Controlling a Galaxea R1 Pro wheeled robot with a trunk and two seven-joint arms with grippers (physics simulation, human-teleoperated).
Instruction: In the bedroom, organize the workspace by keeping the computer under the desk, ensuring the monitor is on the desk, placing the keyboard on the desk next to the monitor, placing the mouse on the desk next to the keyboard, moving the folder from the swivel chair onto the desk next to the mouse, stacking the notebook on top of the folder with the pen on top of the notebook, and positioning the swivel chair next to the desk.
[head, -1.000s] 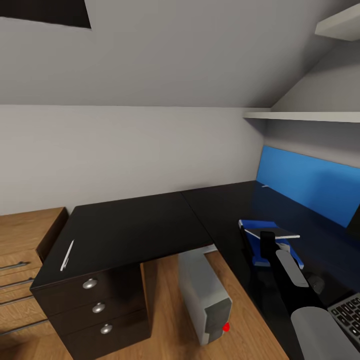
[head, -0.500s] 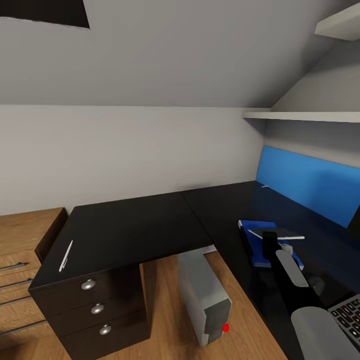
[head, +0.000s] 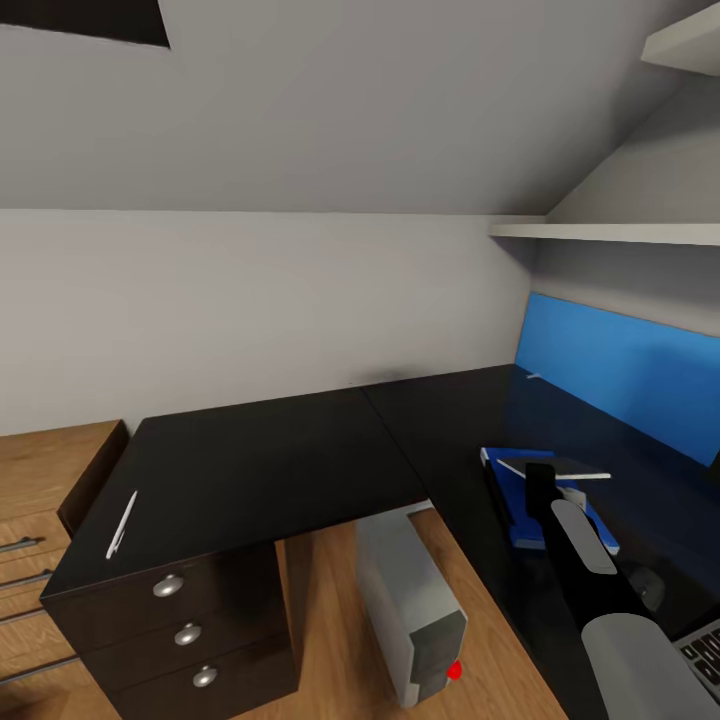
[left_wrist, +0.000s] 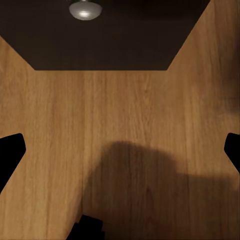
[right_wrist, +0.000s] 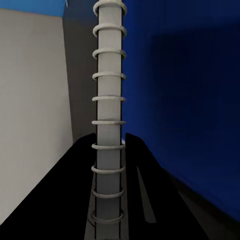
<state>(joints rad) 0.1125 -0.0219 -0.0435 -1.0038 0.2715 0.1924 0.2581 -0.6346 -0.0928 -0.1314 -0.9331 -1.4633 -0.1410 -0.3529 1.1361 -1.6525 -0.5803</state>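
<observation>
Right end effector (head: 556, 487) grips notebook (head: 556, 467) over folder (head: 520, 500).

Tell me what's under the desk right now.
The computer stands on the floor under the desk, beside the drawers. Its far end is covered by the desktop.

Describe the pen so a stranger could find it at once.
Start at the L-shaped black desk and follow its left wing, above the black drawers. Near that outer edge lies the pen, a slim white stick alone on the dark top.

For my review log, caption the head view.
Right arm holds the notebook above the folder on the desk; pen lies apart.
</observation>
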